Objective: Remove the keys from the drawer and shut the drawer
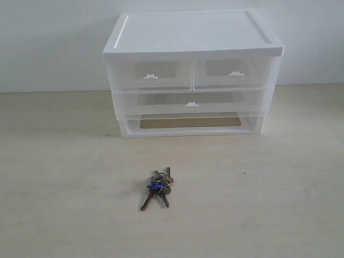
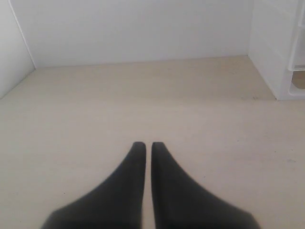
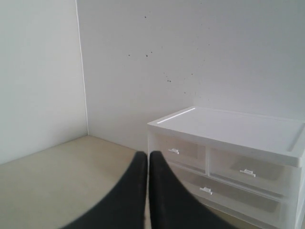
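The keys (image 1: 157, 187), a dark bunch with a blue head, lie on the table in front of the drawer unit. The full-width drawer (image 1: 192, 102) with its centre tab sits pushed in flush with the unit's front; the right wrist view also shows the drawer (image 3: 228, 194). Neither arm appears in the exterior view. My left gripper (image 2: 148, 144) hovers over bare table, its fingers nearly touching with nothing between them. My right gripper (image 3: 148, 154) is shut and empty, raised and facing the unit from a distance.
The white drawer unit (image 1: 193, 37) stands at the back of the table against a white wall. Two half-width drawers (image 1: 151, 75) sit on top, and a handle-less slot (image 1: 191, 123) at the bottom. A unit corner (image 2: 281, 57) shows in the left wrist view.
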Controlling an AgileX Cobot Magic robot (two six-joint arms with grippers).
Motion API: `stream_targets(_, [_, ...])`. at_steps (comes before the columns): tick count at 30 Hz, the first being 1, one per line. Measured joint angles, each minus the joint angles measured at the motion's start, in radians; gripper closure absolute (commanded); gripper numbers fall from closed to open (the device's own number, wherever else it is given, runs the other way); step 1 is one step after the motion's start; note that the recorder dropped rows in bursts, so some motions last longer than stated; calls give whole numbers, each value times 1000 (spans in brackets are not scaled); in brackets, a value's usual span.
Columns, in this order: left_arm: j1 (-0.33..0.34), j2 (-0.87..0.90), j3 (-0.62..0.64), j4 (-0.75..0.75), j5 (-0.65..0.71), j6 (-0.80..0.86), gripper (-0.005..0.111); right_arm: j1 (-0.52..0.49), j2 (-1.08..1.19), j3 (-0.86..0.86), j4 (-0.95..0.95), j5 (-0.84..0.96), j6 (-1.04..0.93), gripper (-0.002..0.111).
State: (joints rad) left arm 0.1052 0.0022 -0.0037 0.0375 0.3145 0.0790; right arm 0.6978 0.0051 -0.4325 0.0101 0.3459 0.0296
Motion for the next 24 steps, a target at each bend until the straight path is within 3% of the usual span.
stream_targets(12, [0, 0, 0, 0, 0, 0, 102, 0, 0, 0, 0, 0, -2, 108])
stream_targets(16, [0, 0, 0, 0, 0, 0, 102, -34, 0, 30, -2, -85, -50, 108])
stream_targets(19, [0, 0, 0, 0, 0, 0, 102, -216, 0, 137, -10, -297, -30, 108])
stream_targets(24, [0, 0, 0, 0, 0, 0, 102, -579, 0, 267, -10, -383, -10, 108])
